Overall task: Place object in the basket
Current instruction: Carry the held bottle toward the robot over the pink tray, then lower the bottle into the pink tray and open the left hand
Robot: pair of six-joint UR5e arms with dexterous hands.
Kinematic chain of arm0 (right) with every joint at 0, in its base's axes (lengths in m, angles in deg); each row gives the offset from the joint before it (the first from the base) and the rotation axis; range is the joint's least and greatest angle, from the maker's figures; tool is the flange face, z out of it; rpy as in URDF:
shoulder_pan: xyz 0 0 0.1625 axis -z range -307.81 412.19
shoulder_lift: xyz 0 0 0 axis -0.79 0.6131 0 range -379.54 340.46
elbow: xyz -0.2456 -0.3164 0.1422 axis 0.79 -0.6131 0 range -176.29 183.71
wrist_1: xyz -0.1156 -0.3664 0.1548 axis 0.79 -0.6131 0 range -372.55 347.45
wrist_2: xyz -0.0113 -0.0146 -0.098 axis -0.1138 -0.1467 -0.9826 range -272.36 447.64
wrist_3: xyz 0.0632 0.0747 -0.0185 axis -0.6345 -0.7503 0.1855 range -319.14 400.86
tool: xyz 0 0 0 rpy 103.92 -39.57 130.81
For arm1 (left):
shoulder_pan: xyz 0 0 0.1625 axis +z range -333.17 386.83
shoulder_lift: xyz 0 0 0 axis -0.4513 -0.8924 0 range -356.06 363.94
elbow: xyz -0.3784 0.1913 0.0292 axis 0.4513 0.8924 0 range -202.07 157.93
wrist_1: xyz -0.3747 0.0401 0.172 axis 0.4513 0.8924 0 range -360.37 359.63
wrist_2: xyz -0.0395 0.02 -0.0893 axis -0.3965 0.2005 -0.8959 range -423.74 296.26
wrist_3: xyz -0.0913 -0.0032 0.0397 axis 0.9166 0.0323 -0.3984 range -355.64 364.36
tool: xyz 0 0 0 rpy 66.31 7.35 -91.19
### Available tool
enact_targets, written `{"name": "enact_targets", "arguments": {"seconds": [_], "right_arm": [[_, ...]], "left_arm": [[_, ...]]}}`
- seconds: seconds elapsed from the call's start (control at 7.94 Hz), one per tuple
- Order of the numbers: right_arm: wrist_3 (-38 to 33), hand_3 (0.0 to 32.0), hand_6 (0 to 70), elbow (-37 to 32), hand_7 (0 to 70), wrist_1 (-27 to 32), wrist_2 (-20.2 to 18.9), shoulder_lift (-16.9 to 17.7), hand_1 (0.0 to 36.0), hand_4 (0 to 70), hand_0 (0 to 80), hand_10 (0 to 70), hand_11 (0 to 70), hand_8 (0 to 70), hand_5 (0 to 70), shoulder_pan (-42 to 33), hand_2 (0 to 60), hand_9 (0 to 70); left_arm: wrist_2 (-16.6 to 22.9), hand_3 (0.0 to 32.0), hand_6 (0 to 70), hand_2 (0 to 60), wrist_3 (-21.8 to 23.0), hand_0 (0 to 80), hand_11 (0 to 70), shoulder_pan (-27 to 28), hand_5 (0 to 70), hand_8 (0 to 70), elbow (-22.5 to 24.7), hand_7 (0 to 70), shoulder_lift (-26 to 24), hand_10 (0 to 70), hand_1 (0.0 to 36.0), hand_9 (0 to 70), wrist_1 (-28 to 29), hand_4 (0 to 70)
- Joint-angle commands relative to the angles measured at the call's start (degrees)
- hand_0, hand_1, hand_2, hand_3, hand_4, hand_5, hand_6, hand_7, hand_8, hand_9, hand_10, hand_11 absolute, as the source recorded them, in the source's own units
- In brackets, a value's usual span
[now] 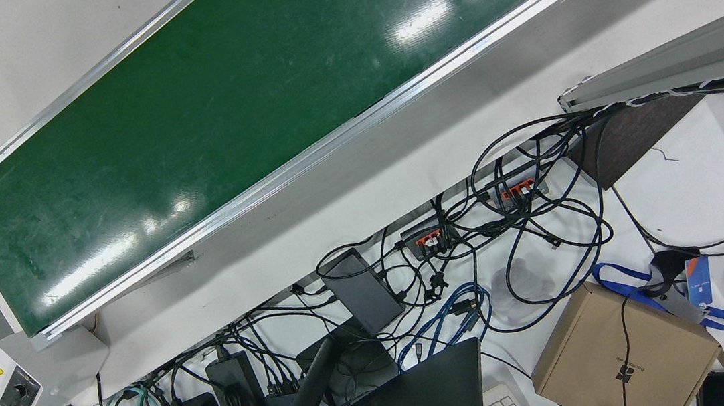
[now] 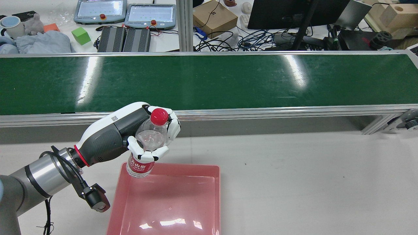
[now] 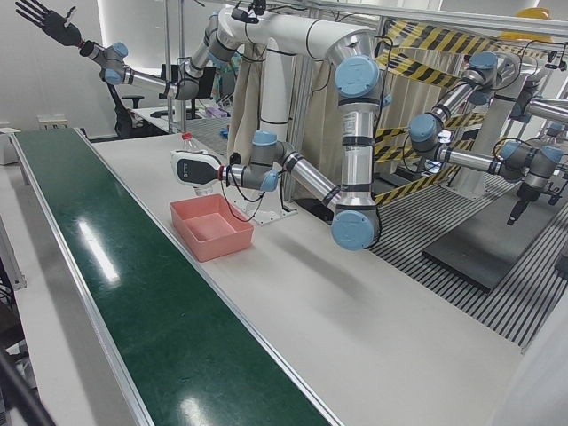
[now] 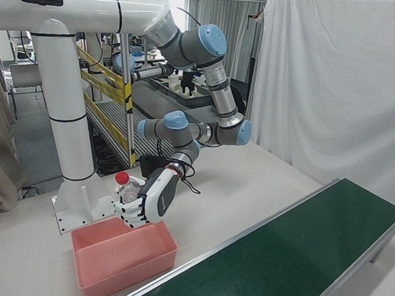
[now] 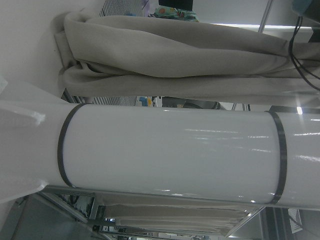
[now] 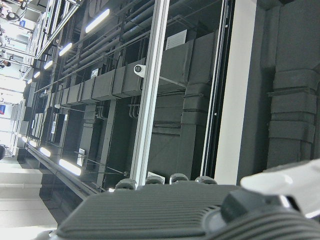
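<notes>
A clear plastic bottle [image 2: 141, 167] with a red cap and red label is held upright in my left hand [image 2: 156, 137], which is shut on it. Its base hangs just above the far left corner of the pink basket [image 2: 183, 166], which holds nothing. The left-front view shows the same hand [image 3: 197, 167] over the basket [image 3: 232, 240]. In the right-front view the hand [image 4: 146, 200] grips the bottle [image 4: 124, 185] above the basket [image 4: 128, 268]. My right hand [image 3: 44, 19] is raised high and far away, dark, fingers spread, holding nothing.
A long green conveyor belt [image 2: 209, 78] with aluminium rails runs along the table's far side beyond the basket. A white pedestal [image 4: 66, 132] stands behind the basket. Cables, boxes and screens [image 1: 620, 351] lie on the desk past the belt.
</notes>
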Motion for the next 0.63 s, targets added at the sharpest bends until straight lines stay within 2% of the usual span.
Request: {"name": "enact_targets", "arguments": {"seconds": [0.0,0.13,0.25,0.38,0.5], "right_arm": [[0.0,0.0,0.0,-0.1,0.0,0.0,0.1,0.0,0.0,0.0,0.0,0.0,0.0,0.0,0.0,0.0,0.0,0.0],[0.0,0.0,0.0,-0.1,0.0,0.0,0.0,0.0,0.0,0.0,0.0,0.0,0.0,0.0,0.0,0.0,0.0,0.0],[0.0,0.0,0.0,-0.1,0.0,0.0,0.0,0.0,0.0,0.0,0.0,0.0,0.0,0.0,0.0,0.0,0.0,0.0],[0.0,0.0,0.0,-0.1,0.0,0.0,0.1,0.0,0.0,0.0,0.0,0.0,0.0,0.0,0.0,0.0,0.0,0.0],[0.0,0.0,0.0,0.0,0.0,0.0,0.0,0.0,0.0,0.0,0.0,0.0,0.0,0.0,0.0,0.0,0.0,0.0]], "left_arm": [[-0.6,0.0,41.6,16.6,-0.4,62.8,62.7,0.8,48.1,63.8,1.1,46.5,1.7,43.8,19.5,70.0,0.2,41.0],[-1.1,0.0,31.8,0.0,-0.4,63.2,56.7,2.6,42.2,54.3,1.8,39.3,4.2,39.7,15.2,68.6,1.9,36.6],[-3.5,0.0,20.2,0.0,-0.4,59.0,47.5,4.8,36.7,42.9,1.9,31.1,4.5,32.7,10.0,54.0,2.7,29.9],[-3.7,0.0,10.2,0.0,-0.4,53.0,38.9,4.9,27.2,22.9,1.9,15.8,4.8,26.3,3.5,28.9,3.0,15.9],[-3.7,0.0,5.7,0.0,-0.4,51.0,27.8,4.4,22.8,17.2,1.9,5.1,5.4,18.6,1.3,19.7,2.9,9.1]]}}
